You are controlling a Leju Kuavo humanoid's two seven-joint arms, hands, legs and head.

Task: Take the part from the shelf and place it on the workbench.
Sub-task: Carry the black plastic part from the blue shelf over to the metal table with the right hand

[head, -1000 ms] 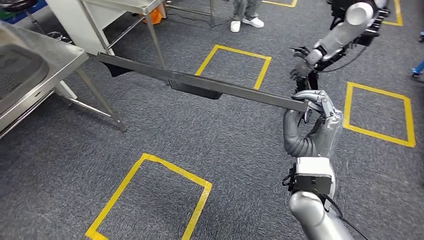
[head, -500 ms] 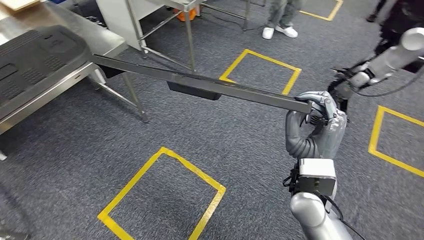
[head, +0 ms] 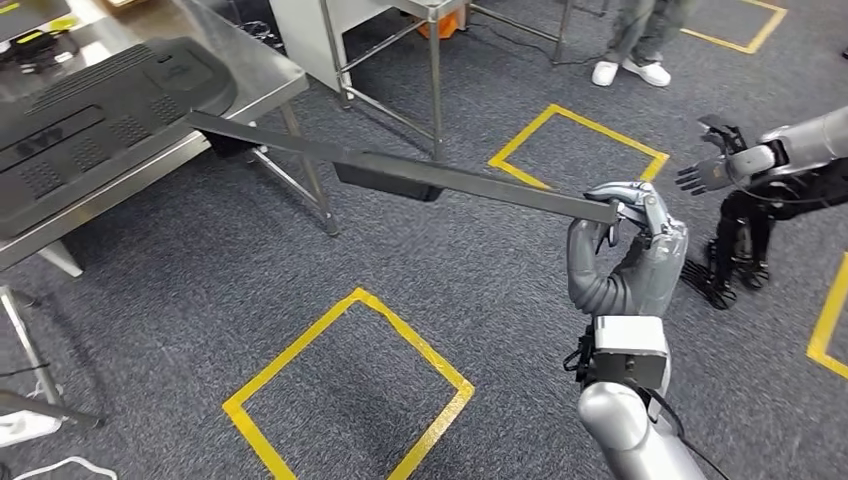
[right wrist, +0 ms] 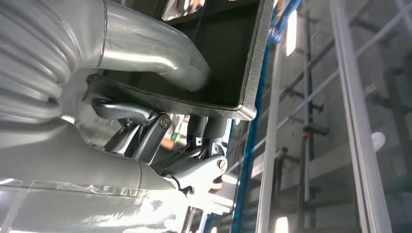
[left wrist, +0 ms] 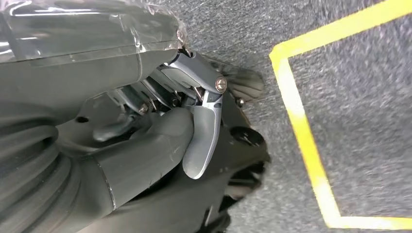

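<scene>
A long dark flat part (head: 400,172) hangs edge-on over the carpet, its far end near the steel workbench (head: 262,82) at the upper left. My right hand (head: 632,250) grips its near end, with fingers over the top edge. In the right wrist view the thumb (right wrist: 160,65) presses into the part's black ribbed underside (right wrist: 223,53) and the fingers (right wrist: 145,128) clamp from the other face. My left hand (left wrist: 145,141) hangs by my side, its fingers curled against the thumb with nothing in them.
Another dark moulded panel (head: 100,115) lies on the workbench. A second steel table frame (head: 432,60) stands behind it. A person's legs in white shoes (head: 628,68) stand at the back. Another robot's arm and hand (head: 745,160) reach in at the right. Yellow tape squares (head: 350,390) mark the carpet.
The camera has turned left, so the whole scene slid right and more of the workbench shows. The part stays in my right hand at the same pose.
</scene>
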